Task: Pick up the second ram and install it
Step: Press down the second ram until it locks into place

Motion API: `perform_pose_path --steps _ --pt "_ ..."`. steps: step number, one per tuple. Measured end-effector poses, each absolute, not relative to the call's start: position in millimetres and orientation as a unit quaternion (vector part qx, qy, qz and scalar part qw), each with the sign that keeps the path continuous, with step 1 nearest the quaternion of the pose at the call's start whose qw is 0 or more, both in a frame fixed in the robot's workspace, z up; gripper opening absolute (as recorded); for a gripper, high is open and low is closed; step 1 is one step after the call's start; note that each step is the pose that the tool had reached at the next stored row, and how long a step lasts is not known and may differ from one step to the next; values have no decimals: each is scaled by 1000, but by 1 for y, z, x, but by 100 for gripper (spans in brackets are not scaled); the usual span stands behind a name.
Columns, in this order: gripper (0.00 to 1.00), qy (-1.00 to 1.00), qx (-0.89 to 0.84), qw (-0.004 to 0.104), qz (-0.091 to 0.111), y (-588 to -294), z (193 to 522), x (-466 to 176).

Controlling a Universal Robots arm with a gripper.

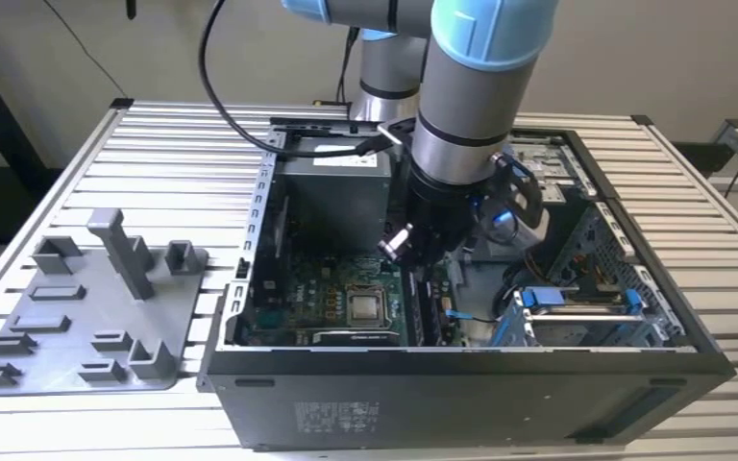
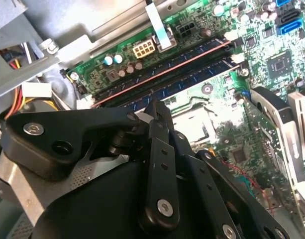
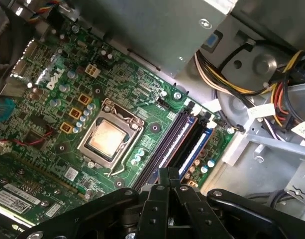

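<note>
The pincer (image 1: 402, 245) hangs inside the open case (image 1: 472, 403), low over the motherboard (image 1: 305, 298). In both wrist views its fingers (image 3: 162, 186) are clenched tip to tip, with no gap and nothing visible between them (image 2: 157, 105).

Straight under the pincer tip run the long memory slots. A ram (image 2: 162, 73) stands seated in one of them, a dark narrow stick lying along the slot with a thin reddish top edge. In the first wrist view the ram (image 3: 172, 137) reaches away from the pincer tip, just beside the blue slots (image 3: 197, 142). A second dark strip lies next to it; I cannot tell whether that is another stick or a bare slot. The pincer is just above the ram, and whether they touch cannot be made out.

Beside the slots, near the pincer, is the processor socket (image 3: 107, 137) with its bare metal lid. Beyond the slots from the pincer, a bundle of cables (image 3: 271, 89) comes out of the grey metal housing (image 3: 157, 30).

Outside the case, well apart from the pincer toward the exterior view's left, a grey tray (image 1: 74, 327) lies on the slatted tabletop (image 1: 151, 144).
</note>
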State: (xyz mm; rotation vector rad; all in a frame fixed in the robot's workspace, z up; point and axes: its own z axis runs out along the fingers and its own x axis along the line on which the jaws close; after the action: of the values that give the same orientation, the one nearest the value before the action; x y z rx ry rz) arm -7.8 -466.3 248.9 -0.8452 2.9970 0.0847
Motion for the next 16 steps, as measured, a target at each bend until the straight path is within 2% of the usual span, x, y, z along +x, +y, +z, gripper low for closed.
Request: perform_pose_path --steps 16 --pt "11 928 -371 17 27 -466 248 -8"
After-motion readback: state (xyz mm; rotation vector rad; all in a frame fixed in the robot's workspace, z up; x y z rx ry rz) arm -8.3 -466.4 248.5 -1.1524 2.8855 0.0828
